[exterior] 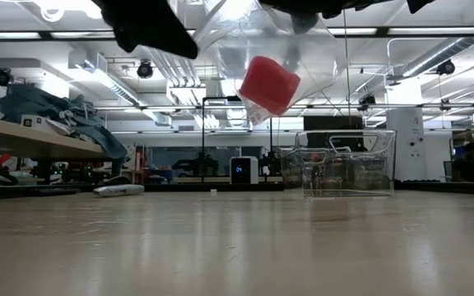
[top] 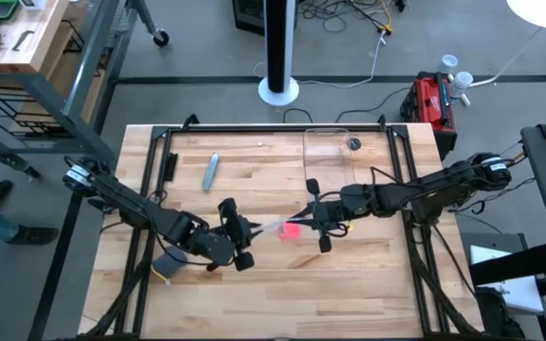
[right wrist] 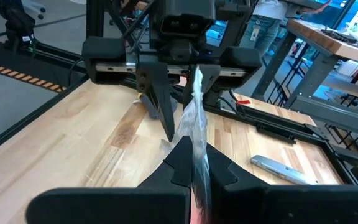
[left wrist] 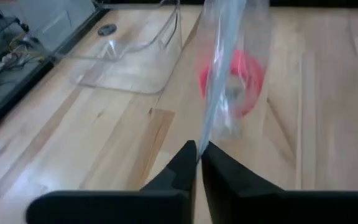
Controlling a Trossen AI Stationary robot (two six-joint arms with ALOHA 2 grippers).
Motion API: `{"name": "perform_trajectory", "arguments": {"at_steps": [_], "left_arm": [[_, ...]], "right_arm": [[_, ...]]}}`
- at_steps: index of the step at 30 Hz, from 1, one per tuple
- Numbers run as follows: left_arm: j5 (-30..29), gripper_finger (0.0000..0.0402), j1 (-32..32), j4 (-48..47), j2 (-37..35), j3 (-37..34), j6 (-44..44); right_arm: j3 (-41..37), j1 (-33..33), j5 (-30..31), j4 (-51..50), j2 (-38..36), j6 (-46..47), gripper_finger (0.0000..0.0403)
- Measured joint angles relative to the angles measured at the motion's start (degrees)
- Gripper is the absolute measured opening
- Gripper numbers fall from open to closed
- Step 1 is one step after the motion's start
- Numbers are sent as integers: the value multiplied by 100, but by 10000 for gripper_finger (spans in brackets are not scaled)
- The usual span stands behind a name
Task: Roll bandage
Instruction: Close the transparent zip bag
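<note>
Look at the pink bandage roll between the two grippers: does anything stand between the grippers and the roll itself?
Yes. The bandage sits inside a clear plastic bag held off the table. The left gripper and right gripper each pinch the bag's film, so plastic separates both from the roll.

I see a pale wood-plank surface (top: 368,275) in a black frame; on it rest a clear plastic container (top: 327,156) and a grey utility knife (top: 210,170), well apart
</note>
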Motion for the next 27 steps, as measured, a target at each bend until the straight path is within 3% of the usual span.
{"name": "perform_trajectory", "arguments": {"at_steps": [2, 8, 18, 27], "left_arm": [[15, 8, 0, 3, 0, -106, -87], [4, 6, 0, 26, 0, -197, -433], [-10, 56, 9, 79, 0, 188, -582], [-33, 130, 7, 85, -11, 585, -3]], "right_arm": [[0, 0, -1, -4, 0, 4, 0], [0, 0, 0, -28, 0, -4, 0], [0, -2, 0, -91, -2, -55, 0], [0, -2, 2, -93, -2, -50, 0]]}}
